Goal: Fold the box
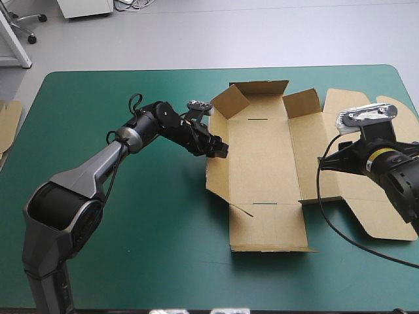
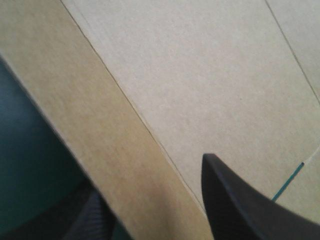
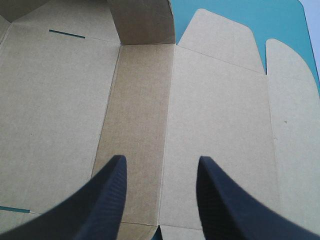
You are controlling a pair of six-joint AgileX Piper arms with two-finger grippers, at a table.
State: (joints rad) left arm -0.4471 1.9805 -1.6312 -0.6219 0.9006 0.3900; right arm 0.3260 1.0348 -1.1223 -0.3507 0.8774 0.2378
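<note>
1. At the far left edge of the high view, a piece of spare brown board shows at the edge of the table, which has a teal-green cover.
2. The left arm comes up from the lower left of the frame and reaches right to the centre. There the left gripper sits at the left side of the box.
3. In the left wrist view this claw is released. Its black fingers stand apart astride the leaning left wall, one finger inside over the box floor and the other outside, partly hidden behind the board. Whether either finger touches the wall cannot be told.
4. The box lies just right of centre in the high view and is open. Its left wall is tilted up, and two corner flaps stand raised toward the top of the frame. A panel lies toward the bottom edge.
5. Further right, the lid lies flat on the cover, with rounded tabs pointing toward the top of the frame.
6. At the right of the frame, the right gripper hangs over the box. It is released, with its fingers apart and nothing between them. In the right wrist view they sit above the darker fold strip between floor and lid.
</note>
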